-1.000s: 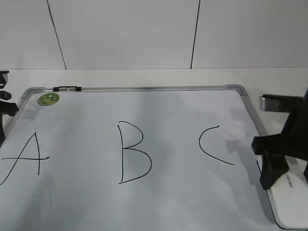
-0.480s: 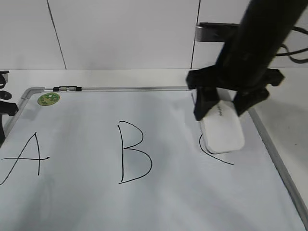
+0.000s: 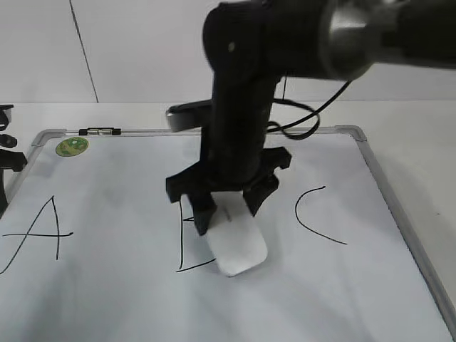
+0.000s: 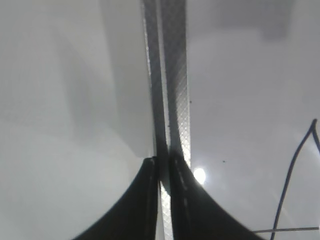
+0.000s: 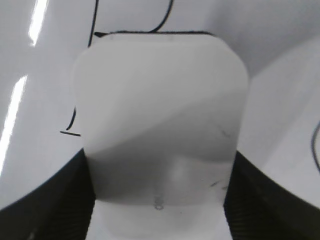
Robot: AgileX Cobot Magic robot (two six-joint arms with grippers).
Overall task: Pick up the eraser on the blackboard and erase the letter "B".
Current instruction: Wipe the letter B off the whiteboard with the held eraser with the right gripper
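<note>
My right gripper (image 3: 224,206) is shut on the white eraser (image 3: 236,246), which lies over the right half of the letter "B" (image 3: 181,235) on the blackboard (image 3: 114,299). Only the B's left stem and bottom stroke show in the exterior view. In the right wrist view the eraser (image 5: 160,115) fills the space between the fingers (image 5: 159,200), with strokes of the B (image 5: 95,20) beyond it. My left gripper (image 4: 162,162) is shut and empty over the board's grey frame (image 4: 172,75); it stays at the far left edge in the exterior view (image 3: 6,153).
A black "A" (image 3: 39,231) is on the board's left and a black "C" (image 3: 317,214) on its right. A round green sticker (image 3: 72,147) and a small clip (image 3: 100,132) sit at the board's top left. A white wall stands behind.
My right arm swung from the board's right edge leftward with the eraser, passing over the "C" and coming down onto the right half of the "B". The left arm has not moved.
</note>
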